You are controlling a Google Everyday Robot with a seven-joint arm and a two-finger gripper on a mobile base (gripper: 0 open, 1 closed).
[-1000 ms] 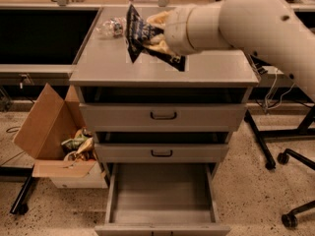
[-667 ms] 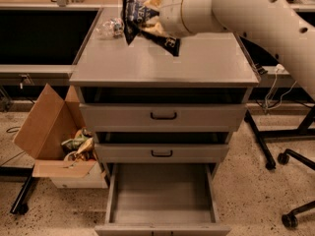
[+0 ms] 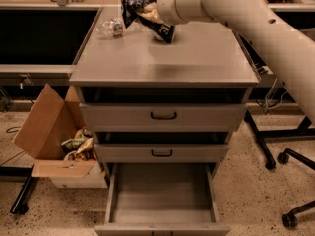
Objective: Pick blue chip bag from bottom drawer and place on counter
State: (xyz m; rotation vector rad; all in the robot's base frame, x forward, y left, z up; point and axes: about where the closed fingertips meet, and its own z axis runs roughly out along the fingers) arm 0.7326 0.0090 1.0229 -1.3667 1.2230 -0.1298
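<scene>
The blue chip bag [image 3: 140, 9], dark navy foil with white lettering, hangs tilted over the far part of the counter [image 3: 197, 58]. My gripper [image 3: 156, 5] is opening at the bag's upper part at the top of the view, with the white arm reaching in from the right. The bag's lower corner is close to the counter top; I cannot tell whether it touches. The bottom drawer [image 3: 162, 193] is pulled out at the bottom of the view, and its grey floor is bare.
A clear plastic bottle [image 3: 110, 27] lies on the counter's far left edge. Two upper drawer fronts [image 3: 163, 115] have black handles. An open cardboard box [image 3: 54, 141] with wrappers stands on the floor at left. Chair bases [image 3: 295, 156] stand at right.
My arm has carried the chip bag up and toward the far side of the counter; the bag now sits higher in the view.
</scene>
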